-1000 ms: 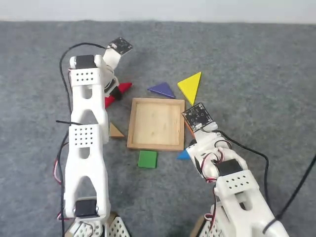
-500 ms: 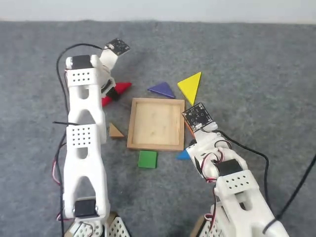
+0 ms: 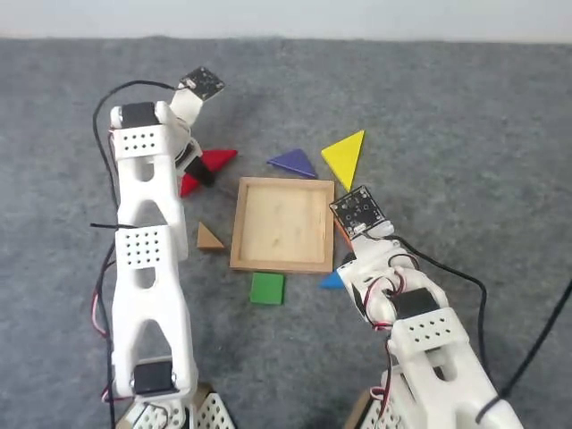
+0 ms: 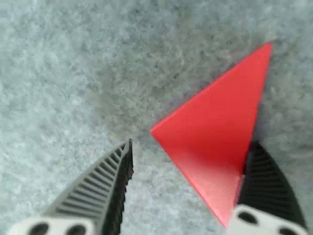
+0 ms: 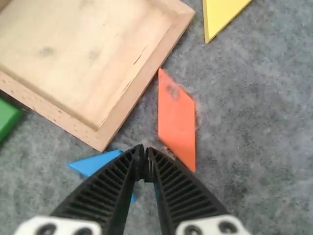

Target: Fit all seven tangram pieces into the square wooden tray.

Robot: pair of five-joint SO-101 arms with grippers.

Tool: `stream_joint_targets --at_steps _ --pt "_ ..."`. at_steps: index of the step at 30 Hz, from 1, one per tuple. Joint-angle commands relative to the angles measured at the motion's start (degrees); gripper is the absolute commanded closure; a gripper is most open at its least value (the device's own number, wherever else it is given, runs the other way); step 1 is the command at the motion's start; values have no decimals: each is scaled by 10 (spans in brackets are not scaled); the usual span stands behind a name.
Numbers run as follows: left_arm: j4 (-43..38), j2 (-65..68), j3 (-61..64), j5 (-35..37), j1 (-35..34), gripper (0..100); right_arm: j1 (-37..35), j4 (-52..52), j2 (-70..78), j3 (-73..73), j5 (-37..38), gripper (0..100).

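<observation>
The left arm (image 3: 143, 192) has swung toward the left edge of the grey carpet (image 3: 465, 116), carrying its wrist camera board (image 3: 201, 83) with it. The left gripper (image 4: 190, 152) is still over the red triangle (image 3: 217, 160), and its fingers are now open wider.
</observation>
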Motion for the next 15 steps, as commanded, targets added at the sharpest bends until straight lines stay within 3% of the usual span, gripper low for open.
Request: stream_joint_targets --at_steps 1,9,15 --pt "-28 39 6 -33 11 646 9 -8 3 -20 -4 993" --pt "-31 43 17 -103 36 651 7 -13 3 -22 -4 993" --pt "-24 41 51 -187 53 736 7 -14 3 -22 -4 993"
